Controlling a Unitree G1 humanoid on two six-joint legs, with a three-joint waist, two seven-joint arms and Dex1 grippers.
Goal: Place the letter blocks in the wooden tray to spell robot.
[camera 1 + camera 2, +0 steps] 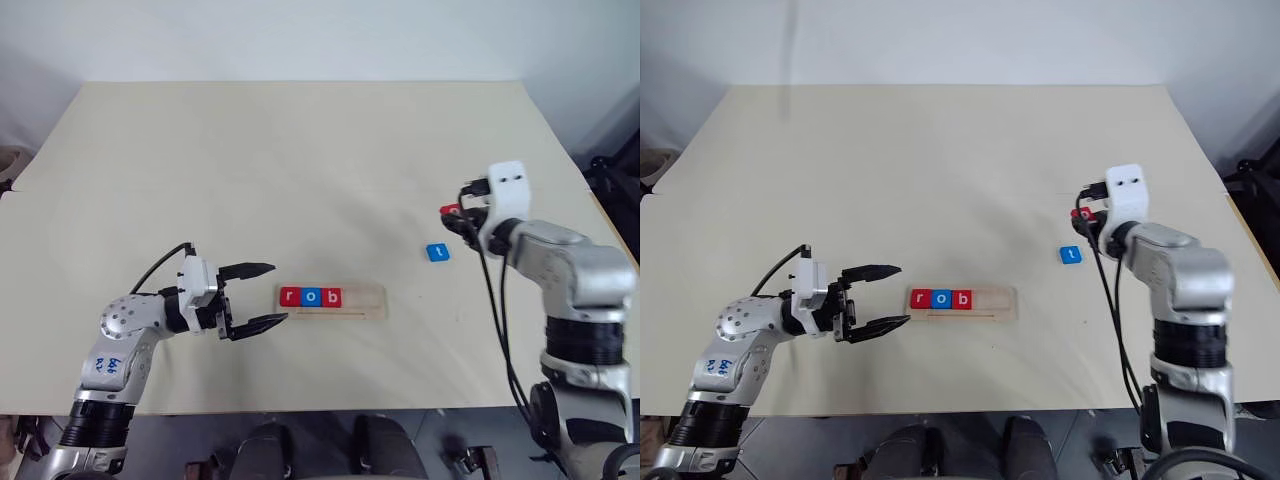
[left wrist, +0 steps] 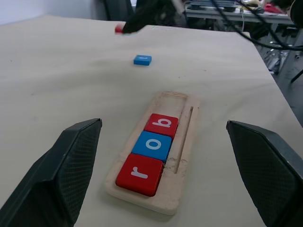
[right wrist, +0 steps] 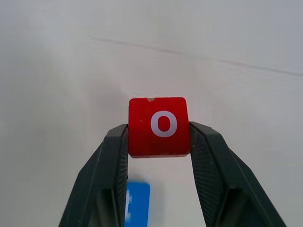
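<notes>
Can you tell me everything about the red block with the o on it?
The small red square letter block has a white lowercase o on its flat face and a tiny pale chip on one edge. It looks like painted wood. The right gripper is shut on it, one black finger on each side, holding it above the beige table, away from the pale wooden tray. Nothing else touches it.

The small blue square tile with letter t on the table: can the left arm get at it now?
Probably not easily: the blue t tile lies beyond the wooden tray, beside the right gripper; the open left gripper is far away.
</notes>
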